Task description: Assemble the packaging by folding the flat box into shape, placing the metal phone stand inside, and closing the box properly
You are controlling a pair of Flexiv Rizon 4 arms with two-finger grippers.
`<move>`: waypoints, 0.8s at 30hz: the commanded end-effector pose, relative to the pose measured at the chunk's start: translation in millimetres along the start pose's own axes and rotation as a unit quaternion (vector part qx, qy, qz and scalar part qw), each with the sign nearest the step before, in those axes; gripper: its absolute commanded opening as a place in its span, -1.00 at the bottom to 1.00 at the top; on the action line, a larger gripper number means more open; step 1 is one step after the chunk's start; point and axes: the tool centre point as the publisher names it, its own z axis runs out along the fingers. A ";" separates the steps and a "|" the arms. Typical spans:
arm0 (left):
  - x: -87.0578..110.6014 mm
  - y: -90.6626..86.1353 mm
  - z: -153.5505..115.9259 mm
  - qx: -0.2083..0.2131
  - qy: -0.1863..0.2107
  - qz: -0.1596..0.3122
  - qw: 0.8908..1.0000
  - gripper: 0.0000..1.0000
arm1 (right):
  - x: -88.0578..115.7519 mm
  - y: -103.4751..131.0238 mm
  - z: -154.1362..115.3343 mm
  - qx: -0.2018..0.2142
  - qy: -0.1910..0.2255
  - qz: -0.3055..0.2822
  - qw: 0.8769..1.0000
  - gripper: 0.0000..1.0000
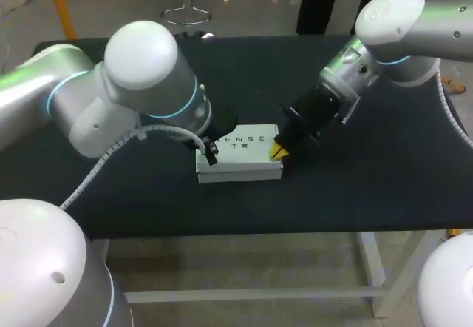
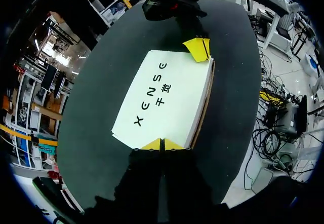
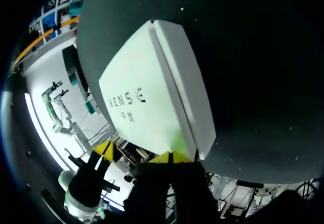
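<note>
**Box formed, closing step in hand**

The box (image 1: pixel 247 148) lies flat on the dark surface (image 1: pixel 369 186), near the middle, printed face up. It looks folded into shape, with a side wall showing along its near long edge. The stand is not in view, so I cannot tell whether it is inside.

The left arm (image 1: pixel 133 83) comes down on the box's left end. In its wrist view its yellow tips (image 2: pixel 153 144) sit together at the nearest edge of the box. The left jaws are narrow, pinched with nothing between them. The right arm (image 1: pixel 384 38) meets the opposite end. The right jaws are likewise drawn together, their tips (image 3: pixel 161 158) resting at the box's corner beside the seam where the lid meets the side flap.

My reading is that this is the last step, pressing the lid shut from both ends. The seam in the right wrist view shows as a thin line along the short right edge, so the flap may not be fully seated.

The next move probably calls for even downward pressure along that edge. One end should be kept pinned so that the light box does not slide or tip on the surface.
</note>
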 end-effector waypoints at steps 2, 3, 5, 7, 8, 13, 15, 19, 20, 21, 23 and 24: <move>-4.9 7.6 12.0 0.060 0.017 0.000 0.998 -1.00 | 0.5 2.0 3.3 0.002 -0.001 0.000 1.000 -1.00; -4.2 7.7 12.9 0.060 0.018 0.000 0.998 -1.00 | 0.5 1.7 3.3 0.002 -0.001 0.001 1.000 -1.00; -3.1 8.4 13.6 0.062 0.022 0.001 0.998 -1.00 | 0.4 1.4 3.2 0.001 -0.001 0.001 1.000 -1.00; -1.3 9.3 14.3 0.061 0.022 0.001 0.998 -1.00 | 0.4 1.2 3.1 0.001 -0.001 0.001 1.000 -1.00; -0.7 10.0 14.5 0.061 0.023 0.001 0.998 -1.00 | 0.4 1.2 3.1 0.001 -0.001 0.001 1.000 -1.00; 5.4 16.6 16.5 0.059 0.026 0.000 0.998 -1.00 | 0.0 1.4 3.3 0.002 -0.001 0.002 1.000 -1.00; 6.9 18.4 17.7 0.060 0.026 -0.001 0.998 -1.00 | -0.2 1.6 3.8 0.003 -0.001 0.002 1.000 -1.00; 8.1 20.3 21.6 0.060 0.030 -0.003 0.998 -1.00 | -0.4 2.1 4.9 0.004 -0.002 0.002 1.000 -1.00; 8.6 20.9 22.2 0.061 0.031 -0.004 0.998 -1.00 | -0.7 2.3 5.4 0.004 -0.002 0.003 1.000 -1.00; 9.6 21.4 22.8 0.061 0.031 -0.004 0.998 -1.00 | -1.3 2.6 5.9 0.004 -0.001 0.003 1.000 -1.00; 11.3 22.3 24.6 0.062 0.032 -0.004 0.998 -1.00 | -3.0 3.7 6.9 0.006 -0.001 0.006 1.000 -1.00; 12.0 22.4 26.1 0.062 0.032 -0.004 0.998 -1.00 | -3.8 4.4 7.6 0.007 0.000 0.008 1.000 -1.00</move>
